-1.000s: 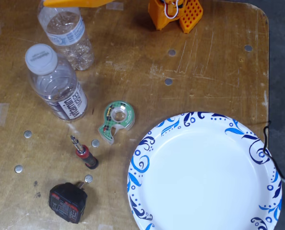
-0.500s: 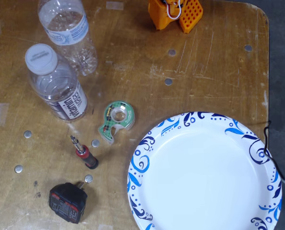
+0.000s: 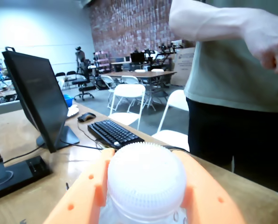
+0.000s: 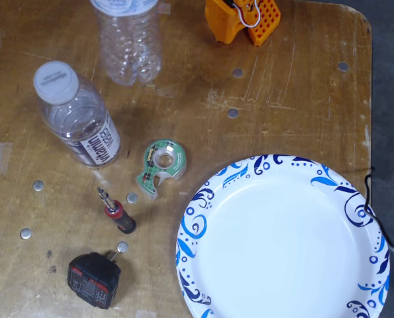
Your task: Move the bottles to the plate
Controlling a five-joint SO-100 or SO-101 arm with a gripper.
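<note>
Two bottles, tape dispenser, screwdriver beside plate

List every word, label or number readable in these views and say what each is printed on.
"vitamin water", dark letters on the white label of the standing bottle in the fixed view; the smaller print beside it is too blurred to read.
Cap print on the top-edge bottle: too blurred.
Tape dispenser, green label: too small.
Black adapter sticker: too small.
Cardboard box in the wrist view: blurred.
</note>
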